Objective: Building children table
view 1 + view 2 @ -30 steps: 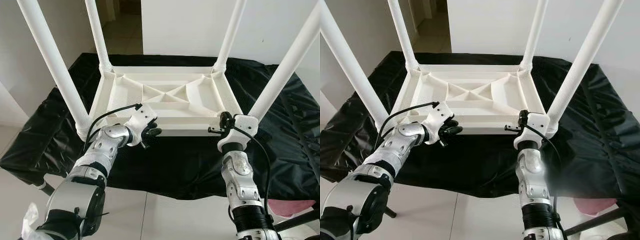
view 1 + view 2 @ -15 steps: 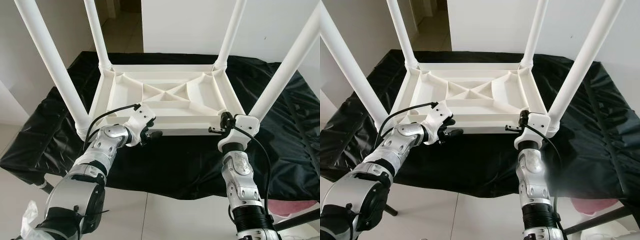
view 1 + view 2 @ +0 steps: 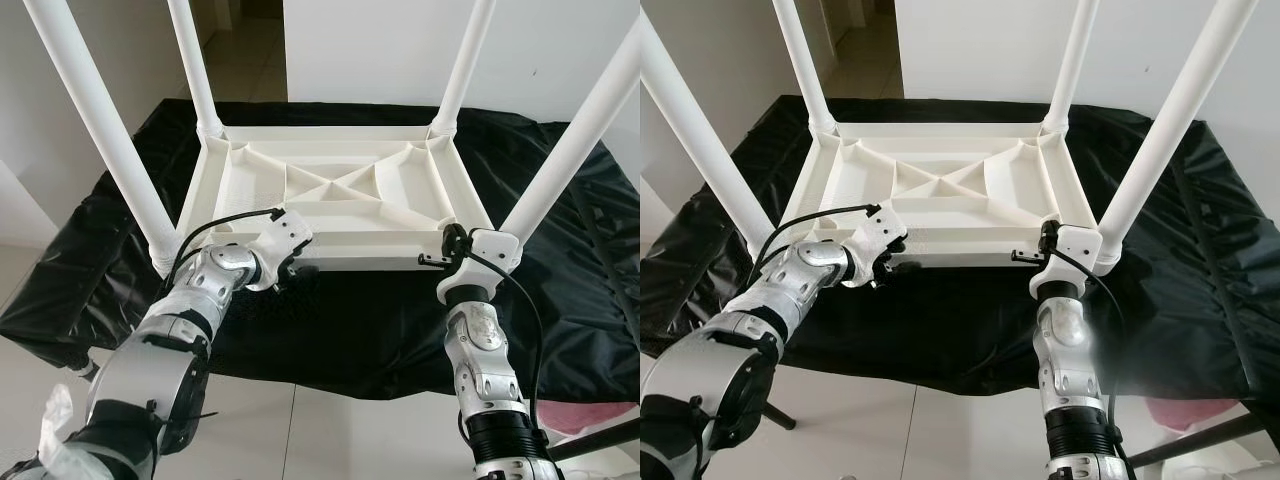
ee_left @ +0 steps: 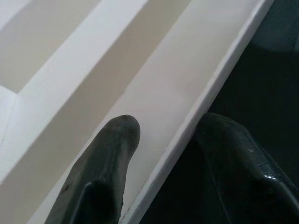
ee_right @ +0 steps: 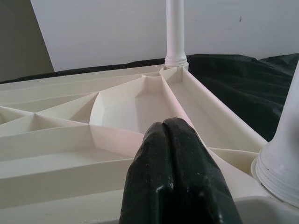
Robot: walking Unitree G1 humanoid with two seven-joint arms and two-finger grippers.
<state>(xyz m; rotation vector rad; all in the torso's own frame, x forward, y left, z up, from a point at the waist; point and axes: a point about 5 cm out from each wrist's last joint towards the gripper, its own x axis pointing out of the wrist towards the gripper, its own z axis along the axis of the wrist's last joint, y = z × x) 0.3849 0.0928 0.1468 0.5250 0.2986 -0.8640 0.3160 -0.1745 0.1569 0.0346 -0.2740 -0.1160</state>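
Two head cameras, set side by side, looked forward and down from close above onto the upturned white children's table (image 3: 330,195) on a black-draped worktop (image 3: 560,260); both shared that whole scene. The left wrist camera sat almost against the table's near rim (image 4: 196,116). The right wrist camera looked low across the ribbed underside toward a far leg (image 5: 175,32).

Cover: black sheet (image 3: 350,330), wrinkled, draped over my work surface
Floor: pale tiles (image 3: 260,430)
Wall: white (image 3: 380,50)
Corner: something pink (image 3: 590,412)
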